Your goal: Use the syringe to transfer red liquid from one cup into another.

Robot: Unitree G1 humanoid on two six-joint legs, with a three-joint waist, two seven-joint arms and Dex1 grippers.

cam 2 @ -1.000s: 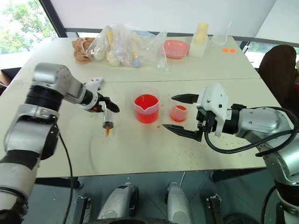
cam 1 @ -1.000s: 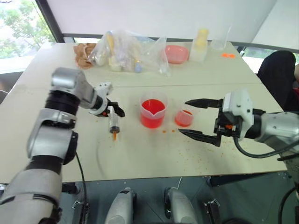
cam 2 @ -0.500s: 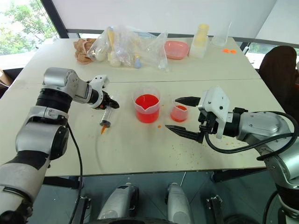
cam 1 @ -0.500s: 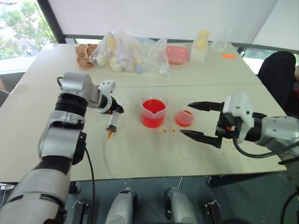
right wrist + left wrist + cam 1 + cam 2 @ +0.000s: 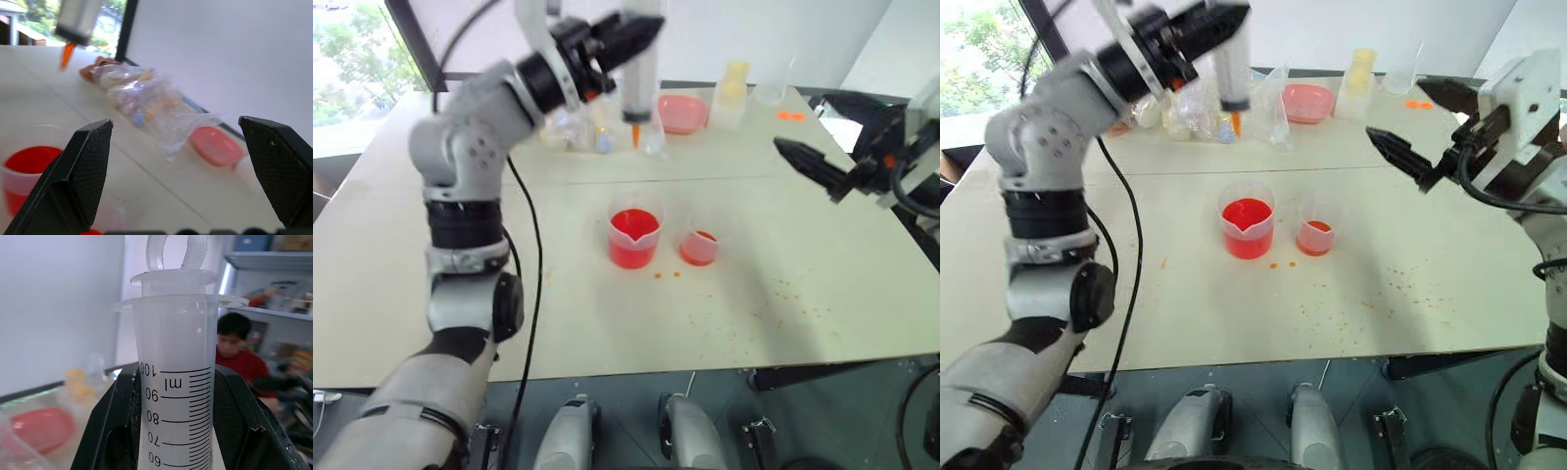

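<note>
My left gripper (image 5: 1214, 20) is shut on the syringe (image 5: 641, 73) and holds it upright, high over the far half of the table, orange tip down. In the left wrist view its black fingers (image 5: 110, 431) clamp the clear barrel, with the plunger pushed in. Below and nearer stand the spouted beaker (image 5: 633, 238) with red liquid (image 5: 631, 250) and, to its right, the smaller cup (image 5: 700, 247) with a little red in it. My right gripper (image 5: 1396, 108) hangs open and empty, raised to the right of both cups. Its wrist view shows the syringe tip (image 5: 68, 51).
A plastic bag (image 5: 573, 113) of items, a pink dish (image 5: 683, 113) and clear containers (image 5: 734, 93) line the table's far side. Orange droplets (image 5: 666, 275) dot the tabletop near the cups. A person in red (image 5: 239, 352) shows in the left wrist view.
My left gripper closed on the syringe and lifted it off the table, up and rightward, turning it upright. My right gripper rose and swung right, still open.
</note>
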